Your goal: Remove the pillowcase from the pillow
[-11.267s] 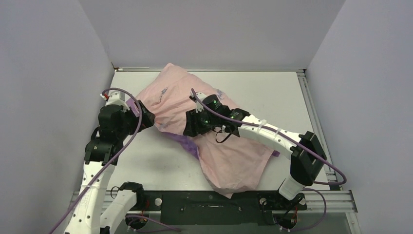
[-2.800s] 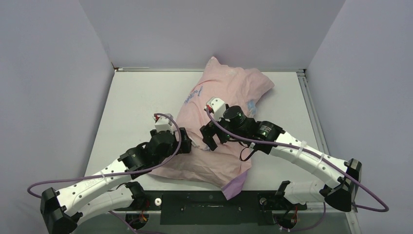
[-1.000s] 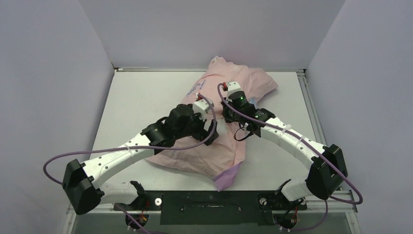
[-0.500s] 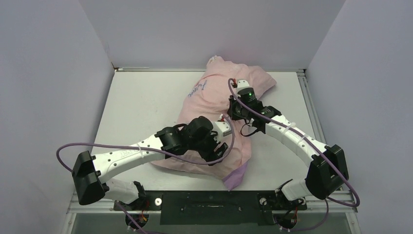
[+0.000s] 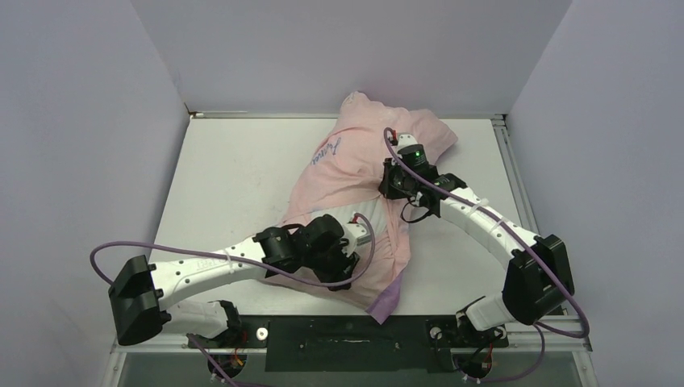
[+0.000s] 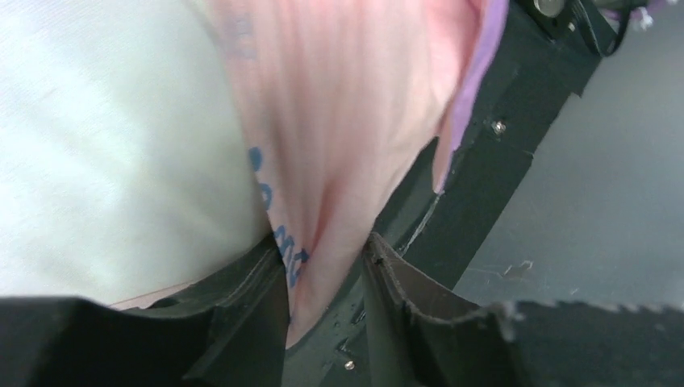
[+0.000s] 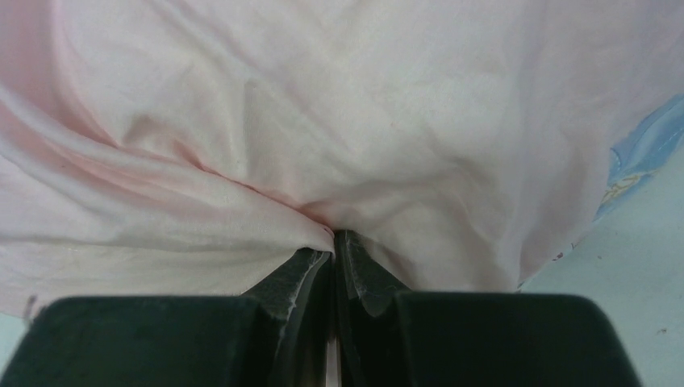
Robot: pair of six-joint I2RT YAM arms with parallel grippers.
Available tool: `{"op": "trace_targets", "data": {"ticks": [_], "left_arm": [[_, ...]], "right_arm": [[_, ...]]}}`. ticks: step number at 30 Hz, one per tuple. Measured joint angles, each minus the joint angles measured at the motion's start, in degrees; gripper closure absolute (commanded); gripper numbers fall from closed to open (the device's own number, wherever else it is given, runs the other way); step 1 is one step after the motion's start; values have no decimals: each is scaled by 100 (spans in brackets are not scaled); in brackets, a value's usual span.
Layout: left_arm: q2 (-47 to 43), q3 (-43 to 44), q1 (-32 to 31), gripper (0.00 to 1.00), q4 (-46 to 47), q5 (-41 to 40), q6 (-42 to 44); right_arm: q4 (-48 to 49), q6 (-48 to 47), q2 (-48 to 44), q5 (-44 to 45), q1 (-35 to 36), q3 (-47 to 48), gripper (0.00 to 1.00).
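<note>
Top: stuffed pillowcase (image 5: 347,169) was seen from table (image 5: 234,161) far edge to near edge.
Left wrist: left gripper (image 6: 320,242) half-spread round its fold, clamp undeterminable.
Right wrist: right gripper (image 7: 332,242) pressed together, pinching its cloth. Soft, light; hem judged best hold.

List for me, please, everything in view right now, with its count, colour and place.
pillowcase: one, pale pink with blue writing, purple at its near corner; lying across the table's middle, far edge to near edge.
pillow: one, inside the pillowcase, its white surface partly seen.
table: one, whitish; under everything.
walls: three, pale lilac; left, far, right.
rail: one, black; along the near edge.
arms: two, white and black with purple cables; left arm, right arm.
left tool: one, black; jaws apart around a fold at the pillowcase's near end.
right tool: one, black; shut on the pillowcase's far part.
</note>
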Motion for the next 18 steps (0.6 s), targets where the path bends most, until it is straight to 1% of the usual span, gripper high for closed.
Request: {"op": "trace_targets", "data": {"ticks": [2,4,7,11,14,17,18], "left_arm": [[24,-76,94,72,24,-96,-166],[68,-125,334,73,42,-142,-348],[94,-254,892,74,50,-214,-581],[94,-339,1635,74,37,-636,-721],[94,-341,2039,70,131,-1019,-732],[26,-358,2177,59,315,-1244,-756],[-48,-398,2192,51,389,-1266,-778]], "right_arm": [[2,81,26,-48,-48,-59,95],[4,151,26,-70,-105,-85,95],[55,264,0,-98,-188,-160,95],[101,387,-186,-96,-205,-361,95],[68,444,-461,-92,-199,-542,95],[-96,483,-780,-28,-98,-660,94],[-155,483,-876,13,-57,-682,94]]}}
